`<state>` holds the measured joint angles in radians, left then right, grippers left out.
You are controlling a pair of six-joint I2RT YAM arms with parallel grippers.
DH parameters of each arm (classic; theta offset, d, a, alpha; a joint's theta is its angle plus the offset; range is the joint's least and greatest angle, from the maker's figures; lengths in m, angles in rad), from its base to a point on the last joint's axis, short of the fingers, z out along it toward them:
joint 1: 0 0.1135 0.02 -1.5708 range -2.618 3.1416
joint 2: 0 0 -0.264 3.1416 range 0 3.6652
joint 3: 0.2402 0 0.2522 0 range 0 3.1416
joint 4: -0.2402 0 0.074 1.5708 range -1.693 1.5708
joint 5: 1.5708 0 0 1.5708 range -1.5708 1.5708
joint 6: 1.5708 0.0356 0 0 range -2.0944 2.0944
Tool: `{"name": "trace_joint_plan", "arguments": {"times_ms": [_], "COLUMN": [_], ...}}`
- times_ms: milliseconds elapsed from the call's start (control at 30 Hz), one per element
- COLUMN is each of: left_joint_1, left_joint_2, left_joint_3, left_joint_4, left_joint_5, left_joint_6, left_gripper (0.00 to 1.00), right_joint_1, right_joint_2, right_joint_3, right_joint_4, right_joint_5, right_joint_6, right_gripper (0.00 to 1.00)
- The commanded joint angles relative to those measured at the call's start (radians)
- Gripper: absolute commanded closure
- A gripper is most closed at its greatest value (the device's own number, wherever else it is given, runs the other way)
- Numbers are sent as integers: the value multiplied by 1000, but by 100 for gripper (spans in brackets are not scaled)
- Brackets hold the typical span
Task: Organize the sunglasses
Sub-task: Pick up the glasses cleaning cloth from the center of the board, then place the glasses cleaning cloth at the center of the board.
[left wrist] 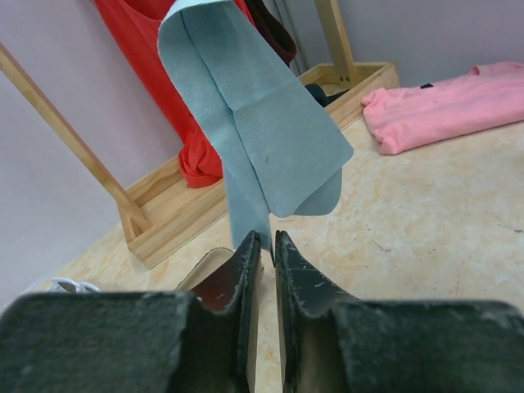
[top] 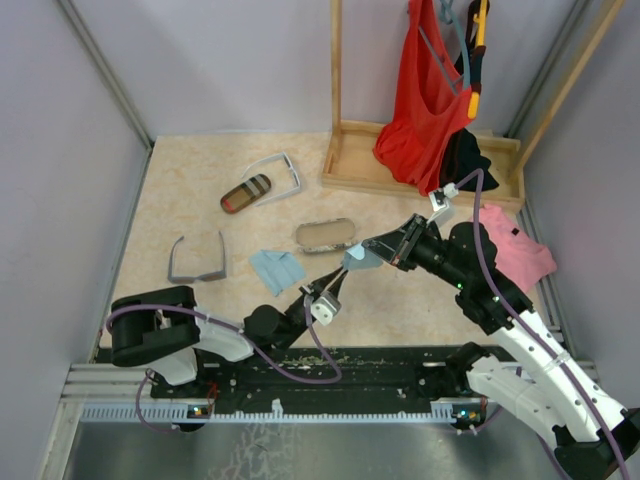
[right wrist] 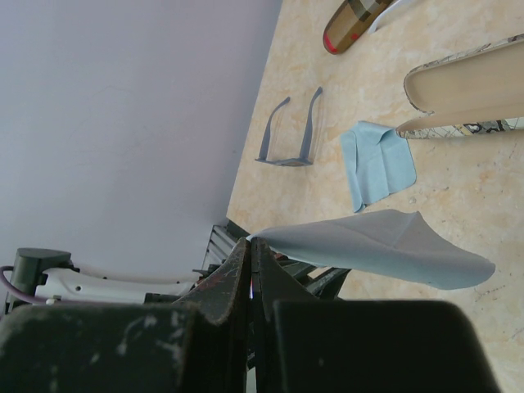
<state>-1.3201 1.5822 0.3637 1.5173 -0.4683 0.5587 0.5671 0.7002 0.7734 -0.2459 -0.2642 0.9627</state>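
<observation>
**Operator:** How do my jaws stand?

**Observer:** Your right gripper [right wrist: 250, 243] is fully closed, and it pinches one corner of the light blue cloth [right wrist: 385, 246] between its tips. Your left gripper [left wrist: 266, 237] is almost closed also. Only a thin slit shows between its fingers, and the lower edge of the same cloth goes down into this slit. So the cloth hangs in the air between your two grippers, above the table [top: 190, 190], loosely folded along its length.

**Operator:** And what lies around them?

**Observer:** Just beyond the grippers, on the far side, lies the open case [top: 325, 235], with its pale inside facing up. To the left of your left gripper, a second cloth [top: 277, 268] lies flat on the table.

**Operator:** Where are the sunglasses?

**Observer:** Both pairs are on the table, away from your grippers. The grey sunglasses [top: 196, 275] stand left of the second cloth, near it but apart, with the arms unfolded and pointing to the far side. The white sunglasses [top: 293, 172] are further back, also with open arms, just beside the right end of the striped case [top: 246, 193]. I cannot tell if they touch it. The two pairs are well apart from each other.
</observation>
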Motion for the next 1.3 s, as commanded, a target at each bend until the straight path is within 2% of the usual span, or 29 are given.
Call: {"name": "trace_joint_plan", "arguments": {"times_ms": [0, 233, 433, 667, 833, 1033, 1267], "left_joint_1": [-8, -9, -17, -30, -33, -47, -74], "left_joint_2": [13, -13, -129, -399, -559, -633, -603], "left_joint_3": [17, 7, -33, -77, -34, 23, 130], "left_joint_4": [220, 204, 60, -334, -794, -1159, -1486], "left_joint_5": [-16, -39, -61, -124, -111, -120, -139], "left_joint_6": [0, 13, -17, -145, -279, -482, -722], "left_gripper": [85, 99, 100, 100, 100, 100, 100], "right_joint_1": [7, 7, 7, 8, 33, 105, 179], "right_joint_2": [-17, -17, -15, 5, 10, 24, 21], "right_joint_3": [24, 13, -4, -45, -81, -128, -192], "right_joint_4": [60, 56, 30, 7, -1, -32, -62], "right_joint_5": [-5, 0, 6, -43, -51, -30, -19], "right_joint_6": [-7, -9, -29, -46, -40, -44, -29], "right_gripper": [100, 100, 100, 100, 100, 100, 100]}}
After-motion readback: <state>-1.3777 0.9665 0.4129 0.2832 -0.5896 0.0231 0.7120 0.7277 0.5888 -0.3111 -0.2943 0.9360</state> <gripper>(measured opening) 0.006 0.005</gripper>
